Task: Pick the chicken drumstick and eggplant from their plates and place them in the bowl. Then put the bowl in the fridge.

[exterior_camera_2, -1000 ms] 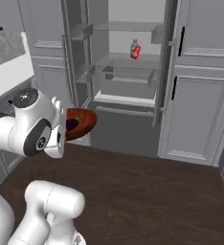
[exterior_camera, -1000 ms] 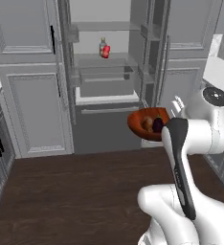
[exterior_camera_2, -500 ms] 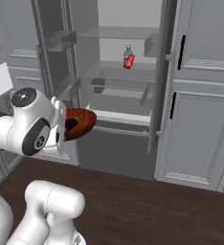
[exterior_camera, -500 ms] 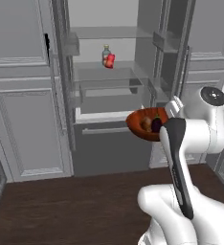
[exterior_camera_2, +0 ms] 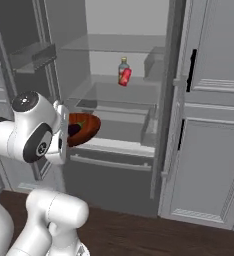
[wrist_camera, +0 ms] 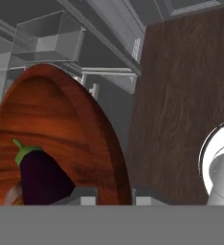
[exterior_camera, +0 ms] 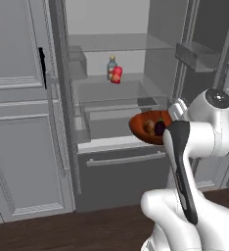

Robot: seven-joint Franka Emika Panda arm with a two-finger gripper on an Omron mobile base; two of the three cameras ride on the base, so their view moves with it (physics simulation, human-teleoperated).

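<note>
Closest in, the gripper (wrist_camera: 115, 195) is pinching the rim of the bowl (wrist_camera: 61, 134), one finger inside the wall and one outside, clamped on it. The eggplant (wrist_camera: 39, 174) is lying in the bowl just beside the inner finger, green cap up, and a pale edge of the chicken drumstick (wrist_camera: 13, 193) is peeking out beside it. From the left base view the bowl (exterior_camera: 148, 127) is being carried level at the arm's front, both foods sitting inside, so the loading part of the job looks done. What is left, by my reading, is setting the bowl on a shelf inside. Beyond the bowl the fridge (exterior_camera: 121, 93) is standing open, its pull-out drawer (exterior_camera: 119, 147) just below bowl height and glass shelves above. Farther back, a small bottle (exterior_camera: 114, 68) and a red can are sitting on a shelf against the rear wall. Compared with a second ago, the fridge is filling far more of both base views and the floor strip has shrunk, so the base has been driving closer; the bowl is keeping the same place against the arm.
</note>
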